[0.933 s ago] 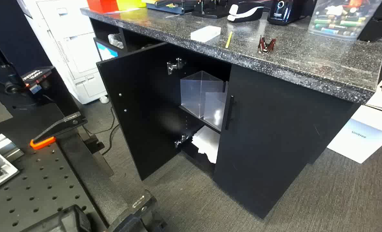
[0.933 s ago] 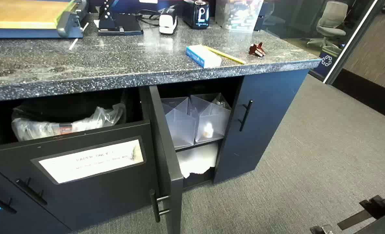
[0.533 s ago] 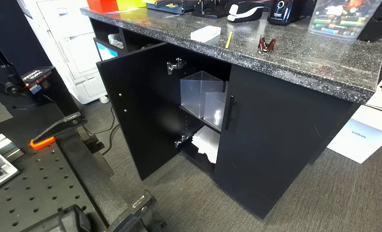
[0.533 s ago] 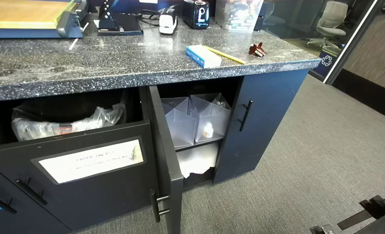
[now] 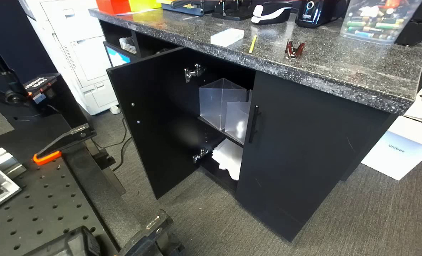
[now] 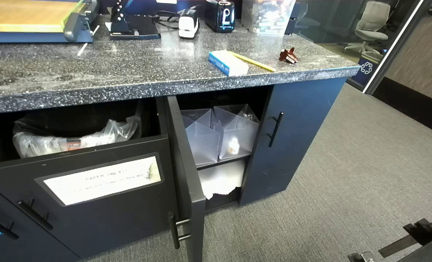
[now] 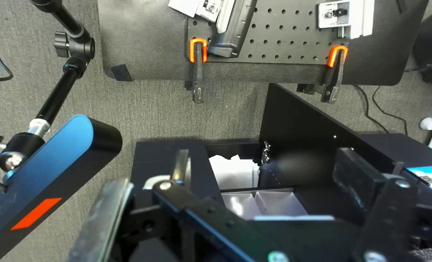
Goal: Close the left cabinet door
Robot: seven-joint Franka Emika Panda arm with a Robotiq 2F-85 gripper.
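Note:
The left cabinet door (image 5: 154, 124) is a flat matte black panel, swung wide open. It is seen nearly edge-on in an exterior view (image 6: 187, 163), where a black bar handle (image 6: 174, 231) shows on its outer face. Its inner face and a metal hinge show in the wrist view (image 7: 299, 134). The matching right door (image 5: 303, 153) is shut. My gripper (image 7: 270, 165) shows only in the wrist view, with its fingers wide apart and nothing between them. It is above the cabinet opening; one finger (image 7: 358, 174) overlaps the open door in view. I cannot tell whether they touch.
Clear plastic holders (image 6: 219, 134) and white paper (image 6: 221, 178) sit inside the cabinet. The speckled countertop (image 6: 128, 69) overhangs it. A pegboard table (image 7: 274, 43) with orange-tipped clamps (image 7: 197, 72) stands opposite. A paper bin front (image 6: 103, 189) is beside the open door. A mounted camera (image 7: 55, 178) stands nearby.

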